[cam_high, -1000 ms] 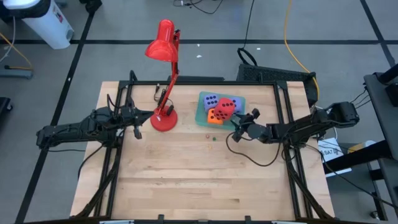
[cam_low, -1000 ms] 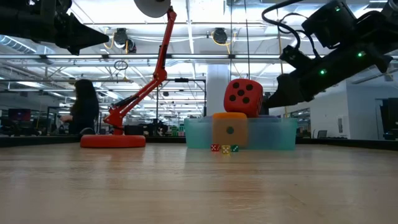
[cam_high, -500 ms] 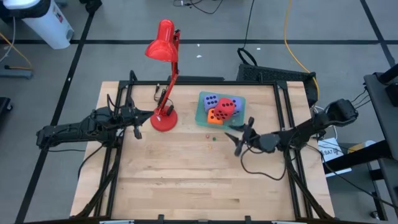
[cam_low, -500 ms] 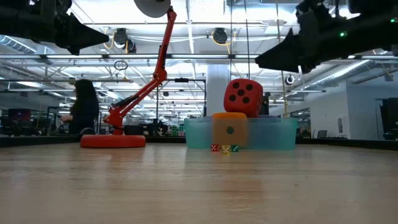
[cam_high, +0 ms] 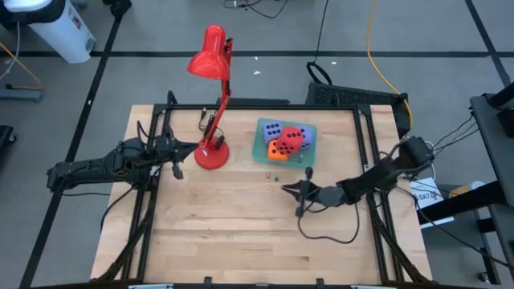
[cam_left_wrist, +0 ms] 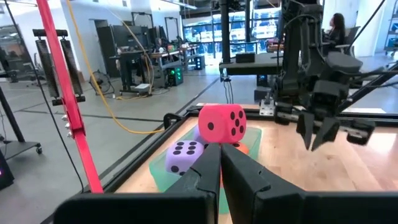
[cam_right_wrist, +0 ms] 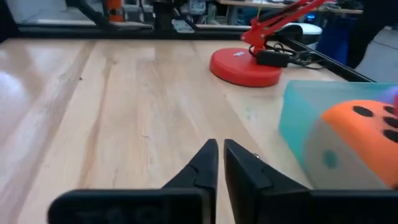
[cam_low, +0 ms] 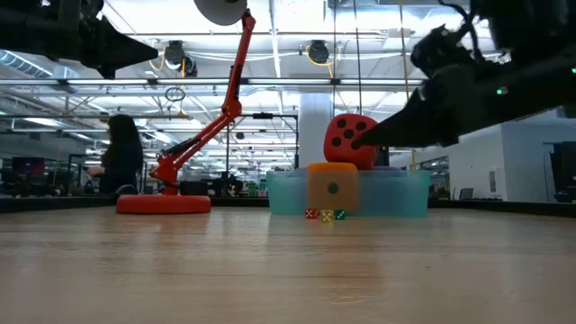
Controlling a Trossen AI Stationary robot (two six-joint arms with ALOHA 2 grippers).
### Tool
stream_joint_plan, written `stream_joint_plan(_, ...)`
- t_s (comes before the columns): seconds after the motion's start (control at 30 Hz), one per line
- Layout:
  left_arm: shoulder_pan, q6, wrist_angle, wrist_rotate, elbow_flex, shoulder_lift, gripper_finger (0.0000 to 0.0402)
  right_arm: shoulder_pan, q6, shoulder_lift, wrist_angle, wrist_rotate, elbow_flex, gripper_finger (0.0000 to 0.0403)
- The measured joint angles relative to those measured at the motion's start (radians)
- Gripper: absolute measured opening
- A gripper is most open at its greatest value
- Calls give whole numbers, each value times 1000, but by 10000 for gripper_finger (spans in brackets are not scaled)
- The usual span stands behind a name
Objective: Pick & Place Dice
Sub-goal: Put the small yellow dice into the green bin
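Note:
A teal tray [cam_high: 262,151] at the table's far middle holds the dice. A red die [cam_high: 291,140] lies on top of an orange die [cam_high: 275,149] and two purple dice [cam_high: 272,129]. My right gripper [cam_high: 286,188] is shut and empty. It hovers over bare wood just near-side of the tray, pointing toward the table's left. In the right wrist view the orange die [cam_right_wrist: 364,134] sits behind the tray's wall [cam_right_wrist: 297,118]. My left gripper [cam_high: 186,147] waits shut beside the red lamp's base [cam_high: 212,154], raised off the table.
A red desk lamp [cam_high: 210,60] stands left of the tray, its arm leaning toward the far edge. A few tiny dice [cam_low: 325,214] lie on the wood in front of the tray. Black frame rails run along the table's left and right sides. A person shows far behind the table.
My right gripper has swung from beside the tray's right side toward the table's near edge and its left, keeping its height and tipping up closer to level. Its fingers have shut on nothing. The dice and the tray have stayed put.

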Motion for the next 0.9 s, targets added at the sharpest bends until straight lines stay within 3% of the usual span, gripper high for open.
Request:
stream_joint_plan(0.13, 0, -1, 0, 0, 0, 0, 26, -6, -44, 87, 1, -14, 85, 32)
stream_joint_plan(0.27, 0, -3, 0, 0, 0, 0, 26, -32, -84, 168, -1, -72, 156, 85)
stream_joint_plan(0.37, 0, -3, 0, 0, 0, 0, 26, -66, -38, 207, -46, -181, 190, 129)
stream_joint_plan(0.57, 0, -3, 0, 2, 0, 0, 26, -106, 10, 235, -93, -199, 205, 197)
stream_joint_plan(0.7, 0, -2, -2, 3, 0, 0, 26, -115, 34, 235, -112, -208, 206, 213)
stream_joint_plan(0.9, 0, 4, -3, 3, 0, 0, 26, -130, 100, 261, -182, -208, 206, 206)
